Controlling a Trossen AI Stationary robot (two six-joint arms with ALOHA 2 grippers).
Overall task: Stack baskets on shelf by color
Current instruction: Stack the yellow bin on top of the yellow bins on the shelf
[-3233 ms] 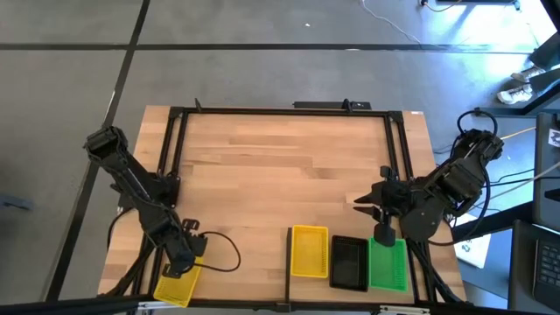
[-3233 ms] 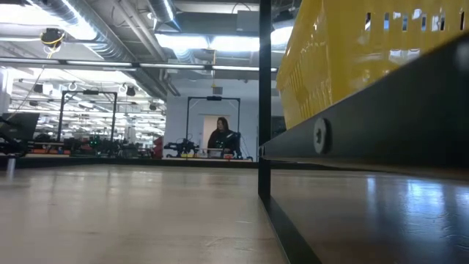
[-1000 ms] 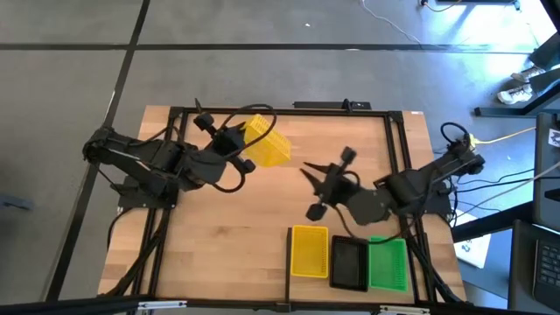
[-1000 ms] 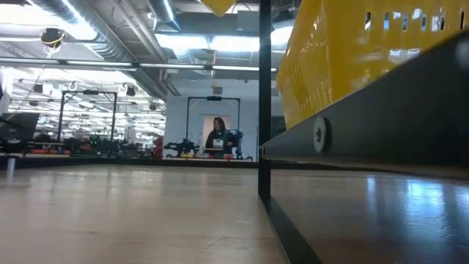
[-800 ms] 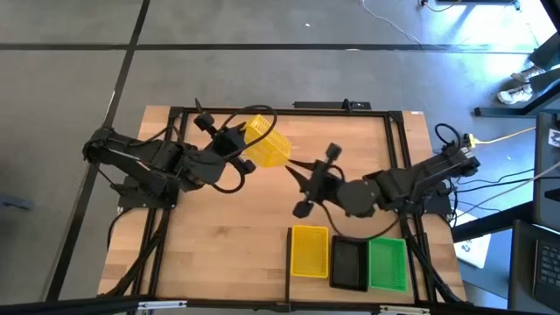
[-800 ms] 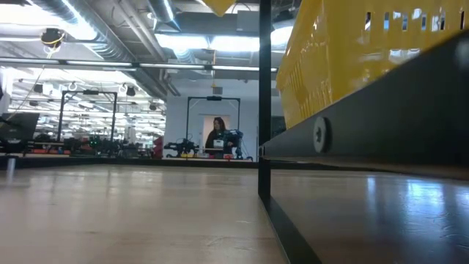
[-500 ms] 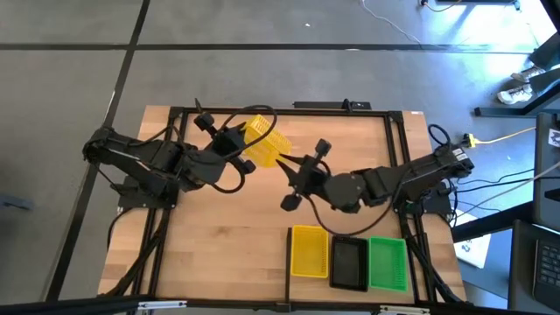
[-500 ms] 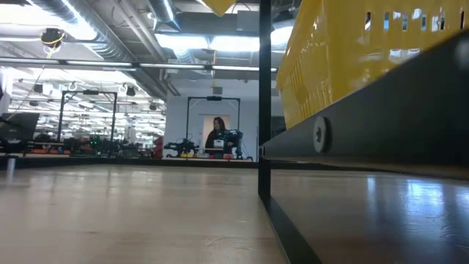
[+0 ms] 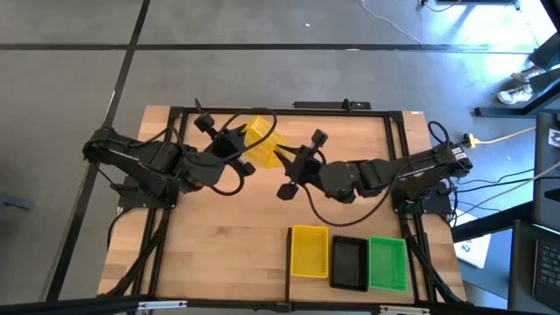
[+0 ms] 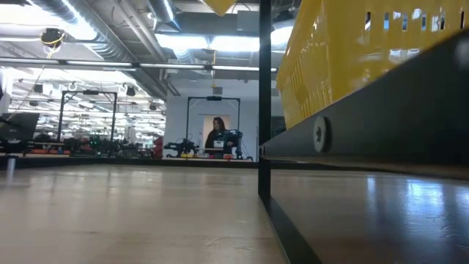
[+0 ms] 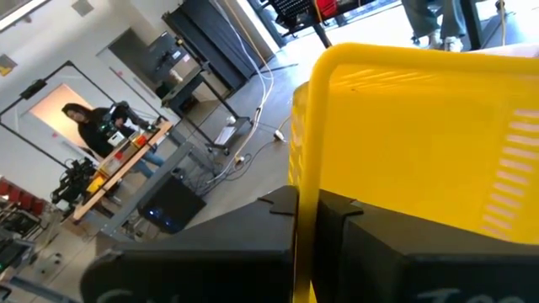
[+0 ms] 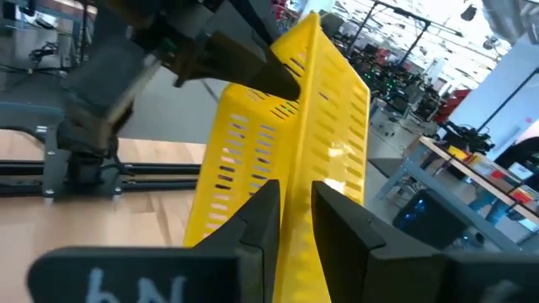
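Observation:
A yellow basket [image 9: 261,140] hangs in the air over the far middle of the table, tipped on edge between both grippers. Its corner shows at the top of the low view [image 10: 218,6]. My left gripper [image 9: 248,147] is shut on it from the table's left. My right gripper [image 9: 279,160] meets it from the right, part open round its other rim. Three more baskets sit side by side near the table's near edge: yellow [image 9: 309,251], black [image 9: 349,262] and green [image 9: 387,262], beside the shelf's black bar [image 9: 290,262]. The other baskets are in view. My left gripper pinches the yellow basket's rim [image 11: 305,181] between its two fingers [image 11: 253,227], coming level from the table's left. The basket is lifted clear and stands tilted on edge beyond the fingers. My right gripper has the basket's opposite rim [image 12: 296,172] between its two fingers [image 12: 257,223], one finger on each face of the wall. It comes about level from the table's right. The basket is clear of the table.
A black frame [image 9: 280,112] runs round the tabletop, with rails along both sides. The planked middle of the table [image 9: 254,210] lies bare below the held basket. In the low view the near yellow basket [image 10: 366,51] fills the right side. A person [image 10: 218,136] sits far behind.
My right gripper has travelled toward the table's left and slightly toward the far edge, from the table's middle up to the yellow basket held by my left gripper. My left gripper and the basket have risen from the table's near left corner to over its far middle.

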